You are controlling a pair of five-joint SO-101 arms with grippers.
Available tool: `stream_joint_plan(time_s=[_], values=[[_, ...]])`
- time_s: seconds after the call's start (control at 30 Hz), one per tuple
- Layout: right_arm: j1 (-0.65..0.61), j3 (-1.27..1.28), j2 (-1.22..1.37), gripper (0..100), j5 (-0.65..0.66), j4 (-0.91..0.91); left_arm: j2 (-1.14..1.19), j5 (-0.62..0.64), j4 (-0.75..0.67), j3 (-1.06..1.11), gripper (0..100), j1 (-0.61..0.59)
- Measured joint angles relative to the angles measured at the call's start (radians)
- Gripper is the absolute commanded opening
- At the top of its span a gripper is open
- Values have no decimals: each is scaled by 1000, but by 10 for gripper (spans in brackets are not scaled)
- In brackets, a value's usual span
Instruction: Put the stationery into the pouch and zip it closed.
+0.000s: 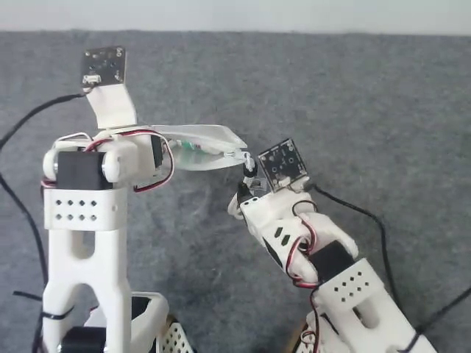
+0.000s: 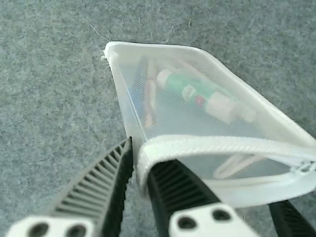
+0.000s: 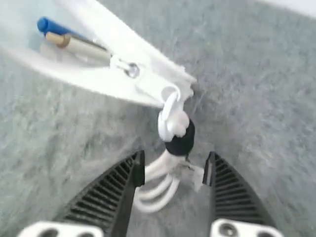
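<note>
My left claw (image 2: 138,182) is clenched on the pouch (image 2: 197,123), pinching the zip edge at one end so the pouch hangs just above the table (image 1: 368,95). The stationery is inside it: a green-and-white tube (image 2: 197,94) in the middle, and a blue-capped pen (image 3: 49,25) towards the far end. At that far end sits the slider (image 3: 131,69). Its white pull cord (image 3: 170,123) and black bead (image 3: 178,143) dangle between the spread jaws of my right claw (image 3: 175,157), which grips nothing.

I judge the zip to be still open.

The limp cord worries me. If I close off-centre, it may slide out past the bead and I will pull on air. If I tug at an angle to the pouch's zip line, the slider could jam.

My left hold is on a thin fabric edge. A hard pull may strip the pouch out, dropping it to the table with the zip not fully shut.
</note>
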Motion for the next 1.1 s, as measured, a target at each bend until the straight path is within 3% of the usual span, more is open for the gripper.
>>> stream_joint_plan(time_s=[0.17, 0.5, 0.67, 0.87, 1.1], values=[[0, 92, 2, 191, 3, -204, 0, 0, 0, 0, 11, 0], [0, 187, 2, 190, 3, -420, -2, 0, 0, 17, 11, -5], [0, 196, 0, 185, 3, -451, -2, 0, 0, 17, 11, -5], [2, 203, 0, 46, 3, -454, -2, 0, 0, 17, 11, -6], [5, 203, 0, 6, 87, -454, -2, 0, 0, 17, 11, -6]])
